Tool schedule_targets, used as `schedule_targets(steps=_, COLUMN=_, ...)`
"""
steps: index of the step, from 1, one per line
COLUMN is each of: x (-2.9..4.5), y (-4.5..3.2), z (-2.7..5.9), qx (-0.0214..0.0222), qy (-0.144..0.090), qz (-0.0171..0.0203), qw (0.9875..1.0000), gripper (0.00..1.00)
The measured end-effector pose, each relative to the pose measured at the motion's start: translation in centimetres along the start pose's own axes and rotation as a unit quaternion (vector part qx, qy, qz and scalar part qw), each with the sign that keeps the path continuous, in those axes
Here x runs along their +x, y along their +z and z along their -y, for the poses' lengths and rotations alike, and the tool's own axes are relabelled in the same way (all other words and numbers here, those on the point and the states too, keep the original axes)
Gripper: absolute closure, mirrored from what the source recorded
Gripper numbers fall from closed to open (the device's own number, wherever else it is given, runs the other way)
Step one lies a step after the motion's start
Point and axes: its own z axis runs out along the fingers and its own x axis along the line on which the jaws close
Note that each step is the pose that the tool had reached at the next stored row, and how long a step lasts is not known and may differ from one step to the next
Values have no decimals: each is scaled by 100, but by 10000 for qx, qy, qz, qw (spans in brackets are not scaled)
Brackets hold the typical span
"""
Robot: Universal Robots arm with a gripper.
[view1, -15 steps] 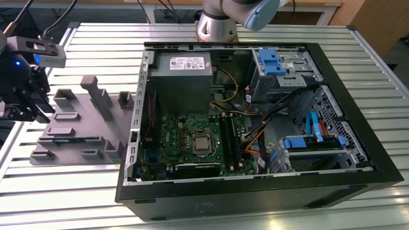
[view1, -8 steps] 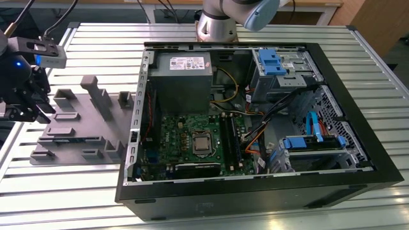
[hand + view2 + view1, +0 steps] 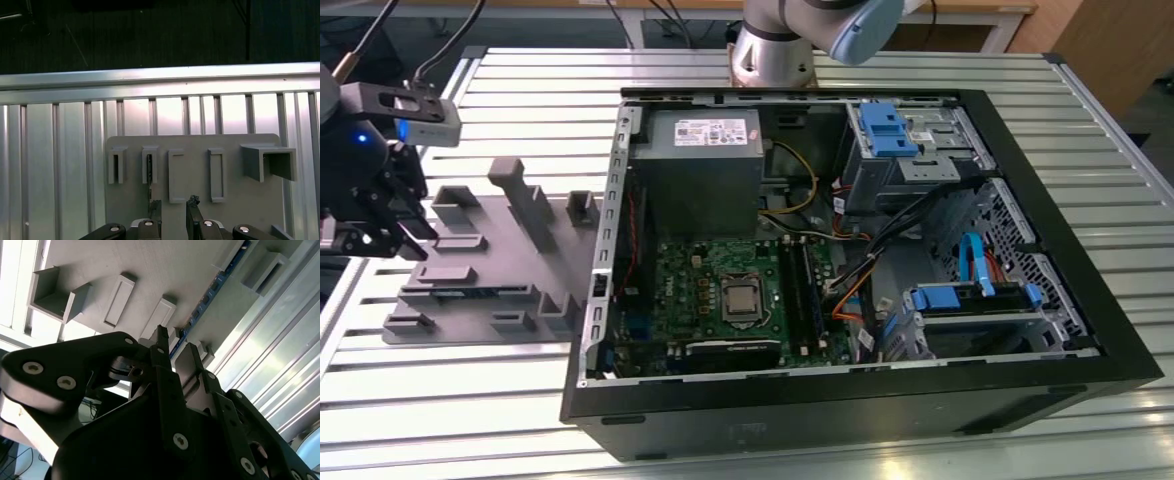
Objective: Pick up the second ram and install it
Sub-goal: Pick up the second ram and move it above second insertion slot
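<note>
Currently, exterior view: the gripper (image 3: 380, 240) hangs over the end of the grey tray (image 3: 474, 222) at the exterior view's left. The second ram (image 3: 467, 293) lies in the tray. Its long axis runs left to right, one end toward the open computer case (image 3: 1067, 330) with the motherboard (image 3: 707, 300).

Second wrist view: the ram (image 3: 210, 290) shows as a blue strip on edge, running lengthwise across the tray (image 3: 165, 270) toward the gripper (image 3: 176, 342).

First wrist view: the gripper (image 3: 174, 206) has its fingers (image 3: 192, 205) parted, with nothing clamped. The ram (image 3: 149, 167) is seen edge-on as a thin dark line in a slotted block of the tray (image 3: 195, 145), pointing at the gripper and just beside one finger.
</note>
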Motion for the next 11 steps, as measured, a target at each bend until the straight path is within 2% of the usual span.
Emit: schedule_targets(steps=11, x=22, y=38, z=3, qx=6, qy=0, qz=-2, qw=10000, gripper=67)
